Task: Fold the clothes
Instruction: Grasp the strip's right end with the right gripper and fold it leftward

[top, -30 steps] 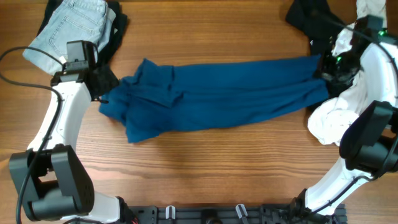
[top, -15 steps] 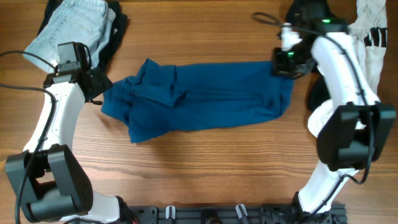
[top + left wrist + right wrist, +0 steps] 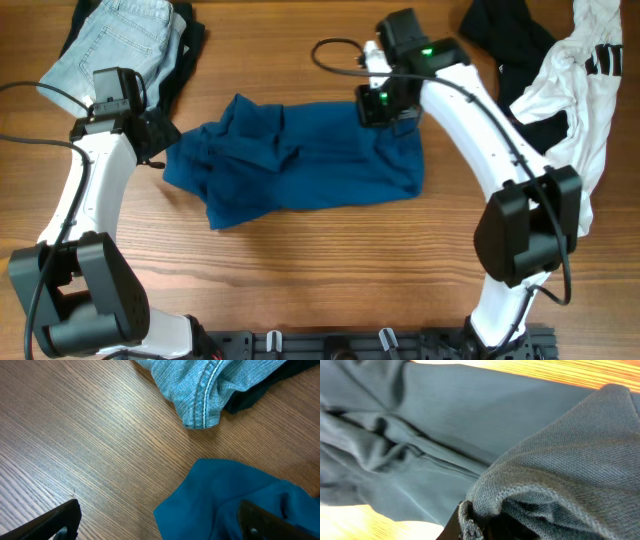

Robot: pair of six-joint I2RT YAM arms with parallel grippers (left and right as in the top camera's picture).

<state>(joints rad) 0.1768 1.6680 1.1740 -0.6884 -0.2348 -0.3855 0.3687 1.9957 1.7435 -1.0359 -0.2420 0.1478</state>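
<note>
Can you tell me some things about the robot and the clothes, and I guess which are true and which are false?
1. The right jaws are shut on the blue shirt. True.
2. The left jaws are holding the jeans. False: they are open and hold nothing, next to the shirt's left end.
3. The white garment lies on top of the blue shirt. False: it lies off to the right, apart from the shirt.
4. The jeans are at the top left in the overhead view. True.
5. The blue shirt lies on a wooden table. True.
</note>
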